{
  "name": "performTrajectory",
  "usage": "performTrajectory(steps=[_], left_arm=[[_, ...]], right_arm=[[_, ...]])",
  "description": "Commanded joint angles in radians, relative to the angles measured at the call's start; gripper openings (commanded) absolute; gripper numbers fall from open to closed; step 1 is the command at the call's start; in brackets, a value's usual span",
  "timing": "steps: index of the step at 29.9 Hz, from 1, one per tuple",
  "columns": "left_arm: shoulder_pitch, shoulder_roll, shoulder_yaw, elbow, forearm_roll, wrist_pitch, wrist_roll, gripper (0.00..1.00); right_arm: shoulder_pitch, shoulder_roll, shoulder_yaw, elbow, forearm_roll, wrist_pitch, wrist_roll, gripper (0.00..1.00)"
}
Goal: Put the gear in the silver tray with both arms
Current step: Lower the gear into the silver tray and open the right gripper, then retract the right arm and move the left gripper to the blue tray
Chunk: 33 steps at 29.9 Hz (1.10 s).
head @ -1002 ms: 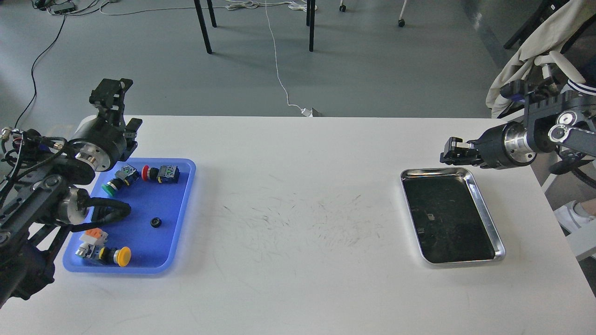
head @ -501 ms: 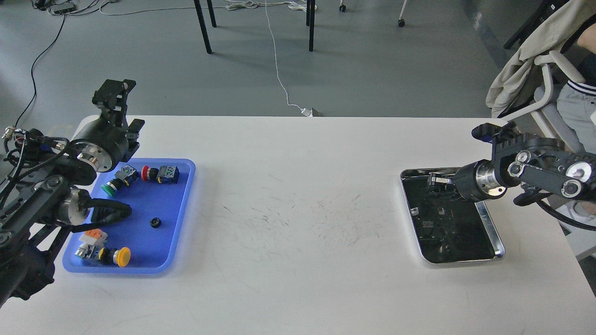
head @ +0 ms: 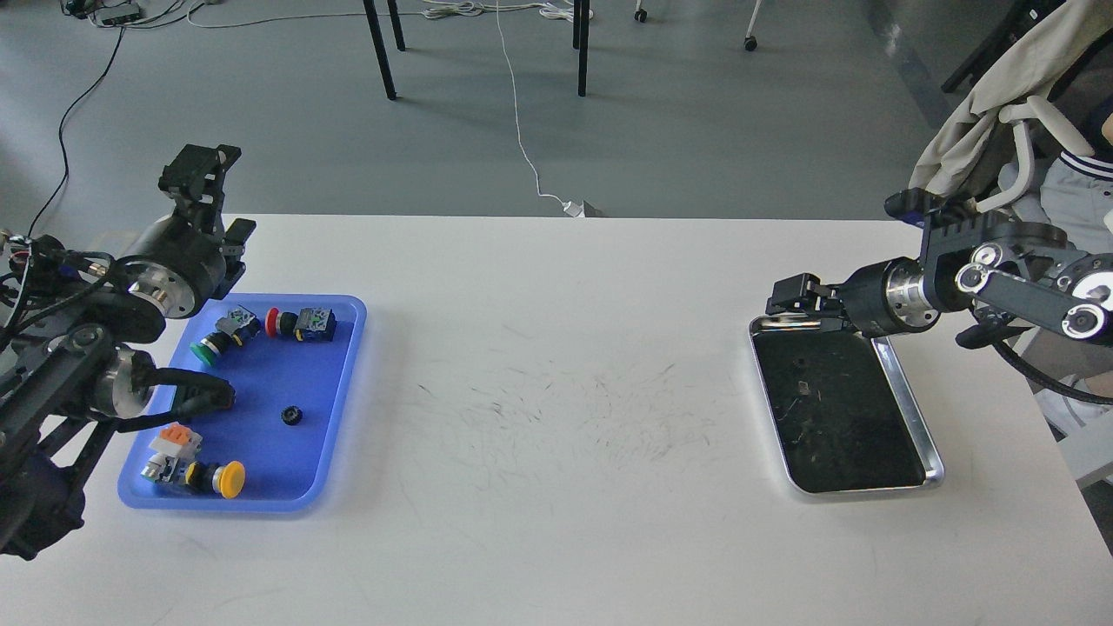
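the right end effector (head: 787, 304) has lowered toward the silver tray (head: 923, 435), grip state unclear; tray's long axis runs near-to-far, no legible writing.

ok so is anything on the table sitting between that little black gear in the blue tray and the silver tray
Nothing visible. The gear lies in the blue tray, and the white table between it and the silver tray shows only scuff marks. The right tool hovers at the silver tray's far rim, not across the path.
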Motion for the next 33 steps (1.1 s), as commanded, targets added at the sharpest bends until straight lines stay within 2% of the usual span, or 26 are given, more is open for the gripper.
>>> performTrajectory(steps=[1, 5, 9, 13, 17, 19, 21, 29, 33], left_arm=[[-0.029, 0.025, 0.005, 0.0, 0.0, -0.001, 0.007, 0.98], [-0.034, 0.033, 0.016, 0.0, 0.001, -0.003, 0.012, 0.98], [-0.028, 0.059, 0.053, -0.026, 0.027, -0.003, 0.012, 0.98], [-0.031, 0.154, 0.056, -0.121, 0.038, -0.009, 0.021, 0.98], [-0.048, 0.225, 0.083, -0.17, 0.046, -0.044, 0.053, 0.98], [-0.039, 0.267, 0.137, -0.228, 0.084, -0.049, 0.055, 0.98], [-0.031, 0.348, 0.194, -0.267, 0.164, -0.052, 0.053, 0.98], [-0.029, 0.603, 0.462, -0.356, 0.406, -0.052, 0.043, 0.98], [-0.029, 0.653, 0.553, -0.355, 0.618, -0.051, 0.038, 0.98]], right_arm=[[-0.01, -0.056, 0.214, 0.001, 0.004, 0.0, -0.002, 0.99], [-0.033, -0.056, 0.433, -0.013, 0.062, 0.0, 0.001, 0.99], [-0.117, -0.055, 0.608, -0.01, 0.361, 0.0, 0.004, 0.99], [-0.22, -0.056, 0.725, -0.027, 0.669, 0.0, 0.024, 0.99], [-0.313, -0.053, 0.8, -0.081, 0.884, 0.0, 0.069, 0.99], [-0.395, -0.048, 0.828, -0.081, 0.985, 0.0, 0.108, 0.99], [-0.461, -0.048, 0.855, -0.081, 1.067, 0.0, 0.122, 0.99], [-0.64, -0.004, 0.964, -0.09, 1.23, 0.0, 0.122, 0.98], [-0.648, 0.014, 0.984, -0.127, 1.23, 0.0, 0.116, 0.98]])
